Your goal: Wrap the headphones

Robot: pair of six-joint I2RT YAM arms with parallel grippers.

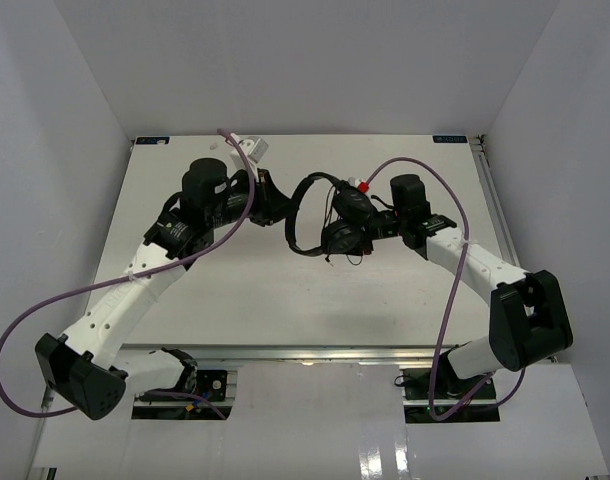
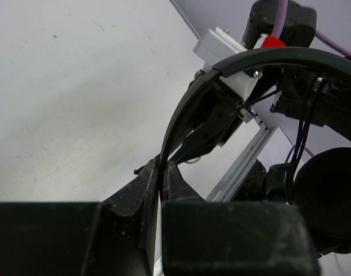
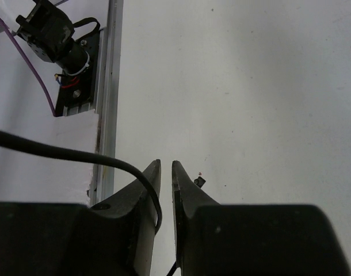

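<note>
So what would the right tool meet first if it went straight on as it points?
Likely just the bare table; nothing else lies ahead of the right tool. The headphones' cord passes beside it.

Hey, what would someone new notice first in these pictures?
The headphones, in the centre of the top view. The left gripper is clamped on their headband. The right gripper, jaws barely apart, has the cord curling past one finger.
</note>
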